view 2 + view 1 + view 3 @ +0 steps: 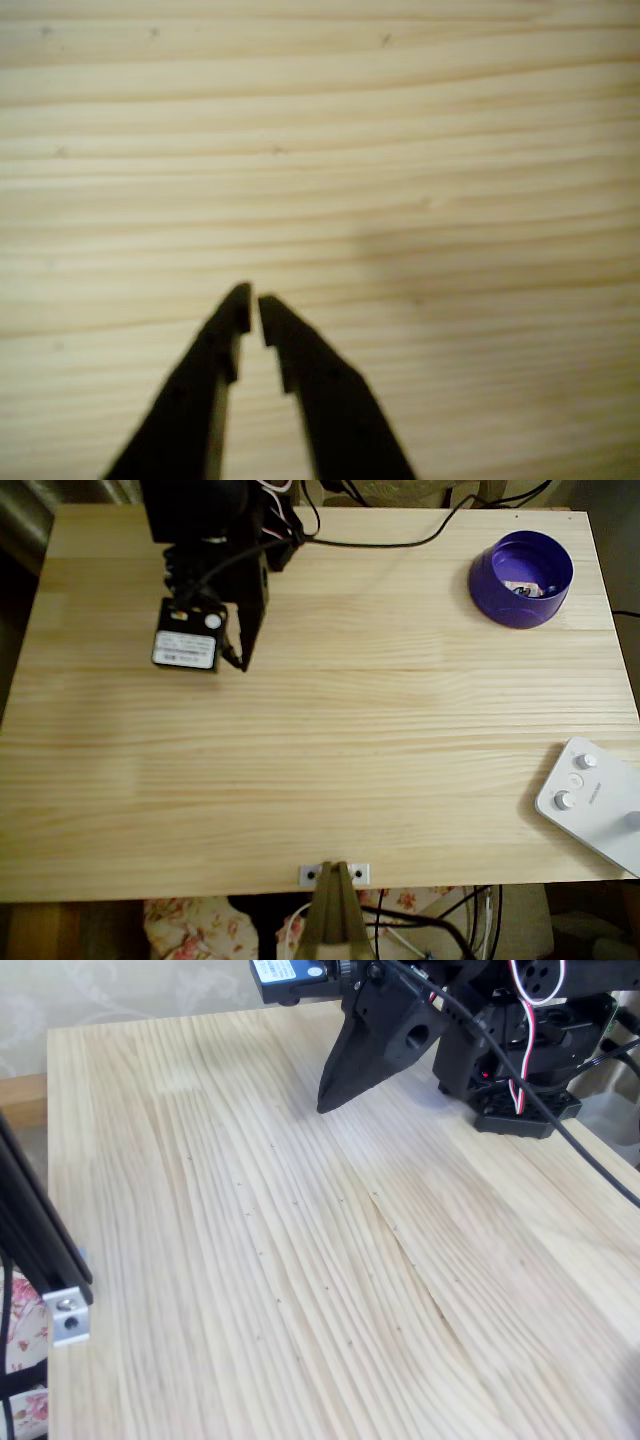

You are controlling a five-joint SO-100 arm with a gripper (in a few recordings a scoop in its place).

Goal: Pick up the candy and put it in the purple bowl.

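1. Pine table point(330, 750) carries the purple bowl point(521, 579); we see the candy point(524, 588) inside it.
2. Our gripper point(251, 298) hovers nearly closed, empty.
3. Risk: re-grasping would undo placement.

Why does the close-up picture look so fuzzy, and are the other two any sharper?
Wrist view: the gripper fingers are soft-edged dark shapes, with a faint shadow on the wood to their right. Overhead view: sharper and warm-lit, though the candy in the purple bowl is small and indistinct. Fixed view: table grain crisp nearby, softer at the bottom right corner.
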